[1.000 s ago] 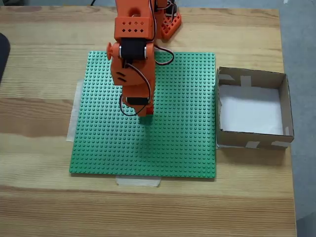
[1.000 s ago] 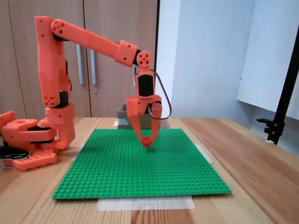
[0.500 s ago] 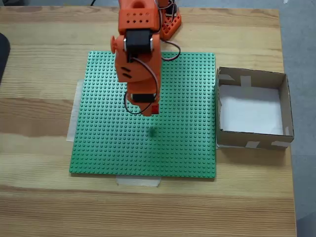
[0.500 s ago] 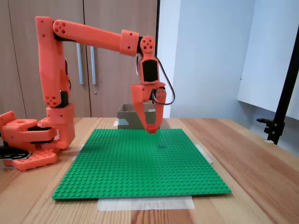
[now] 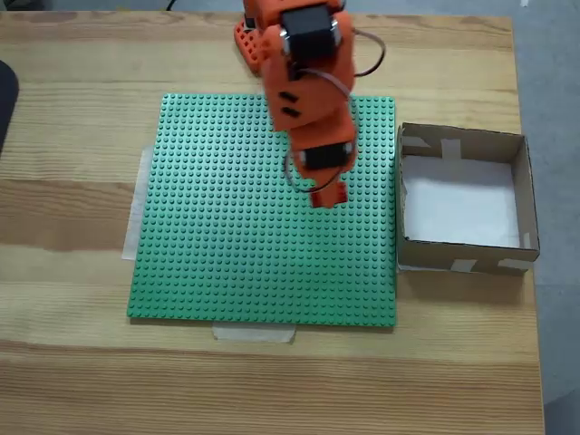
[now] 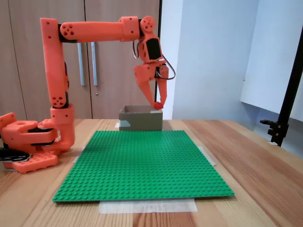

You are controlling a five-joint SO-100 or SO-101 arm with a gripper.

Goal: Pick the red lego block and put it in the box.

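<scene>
In a fixed view from above, my gripper (image 5: 328, 196) pinches the red lego block (image 5: 330, 193) over the green baseplate (image 5: 227, 236), left of the box (image 5: 524, 195). In a fixed view from the side, I hold the red lego block (image 6: 156, 106) high, over the baseplate, short of the box (image 6: 140, 119) at the far end.

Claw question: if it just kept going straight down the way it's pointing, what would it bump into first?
Probably the green baseplate. From above, the claw holding the red lego block hangs short of the box, though depth is hard to judge.

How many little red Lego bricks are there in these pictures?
1. The red lego block is pinched in the gripper, lifted above the green baseplate, left of the box in the top-down fixed view.
</scene>
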